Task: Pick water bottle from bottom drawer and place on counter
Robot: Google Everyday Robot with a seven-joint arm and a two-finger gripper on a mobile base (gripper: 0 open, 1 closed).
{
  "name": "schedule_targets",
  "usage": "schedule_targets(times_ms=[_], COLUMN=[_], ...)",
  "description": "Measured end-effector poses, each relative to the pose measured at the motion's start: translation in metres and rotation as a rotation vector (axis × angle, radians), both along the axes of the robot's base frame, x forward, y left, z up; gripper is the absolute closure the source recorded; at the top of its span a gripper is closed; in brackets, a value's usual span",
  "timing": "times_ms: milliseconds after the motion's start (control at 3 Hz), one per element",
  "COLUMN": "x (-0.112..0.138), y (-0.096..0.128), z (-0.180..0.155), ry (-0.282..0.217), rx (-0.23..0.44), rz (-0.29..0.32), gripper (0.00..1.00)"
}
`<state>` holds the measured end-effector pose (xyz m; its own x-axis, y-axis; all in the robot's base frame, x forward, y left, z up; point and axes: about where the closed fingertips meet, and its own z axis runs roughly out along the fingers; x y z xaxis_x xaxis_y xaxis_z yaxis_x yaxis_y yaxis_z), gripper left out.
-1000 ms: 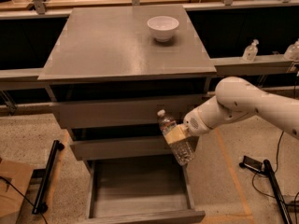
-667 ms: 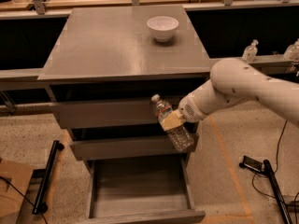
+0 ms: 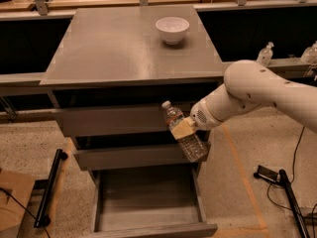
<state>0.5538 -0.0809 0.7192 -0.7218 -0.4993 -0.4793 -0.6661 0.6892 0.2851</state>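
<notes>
The water bottle (image 3: pixel 189 140) is a small clear crinkled bottle, tilted with its cap up and to the left, held in the air in front of the upper drawers. My gripper (image 3: pixel 184 128) is shut on the bottle's middle, at the end of the white arm coming in from the right. The bottom drawer (image 3: pixel 148 202) stands pulled out and open, directly below the bottle, with nothing showing in it. The counter (image 3: pixel 119 43) is the grey metal cabinet top above and behind the bottle.
A white bowl (image 3: pixel 172 29) sits at the back right of the counter. Two pump-top dispenser bottles (image 3: pixel 265 54) stand on a ledge at the right. A black stand (image 3: pixel 49 187) lies on the floor left of the cabinet, another one (image 3: pixel 292 197) at the right.
The arm has lifted the bottle upward and slightly left, from beside the middle drawer to the level of the top drawer's front.
</notes>
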Motion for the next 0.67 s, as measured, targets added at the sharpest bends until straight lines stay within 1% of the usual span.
schedule_targets(times_ms=[333, 667], x=[0.005, 0.024], y=[-0.006, -0.016], z=[0.015, 0.07], ry=[-0.048, -0.184], rx=[-0.067, -0.191], rz=[-0.033, -0.044], gripper=[1.0, 1.0])
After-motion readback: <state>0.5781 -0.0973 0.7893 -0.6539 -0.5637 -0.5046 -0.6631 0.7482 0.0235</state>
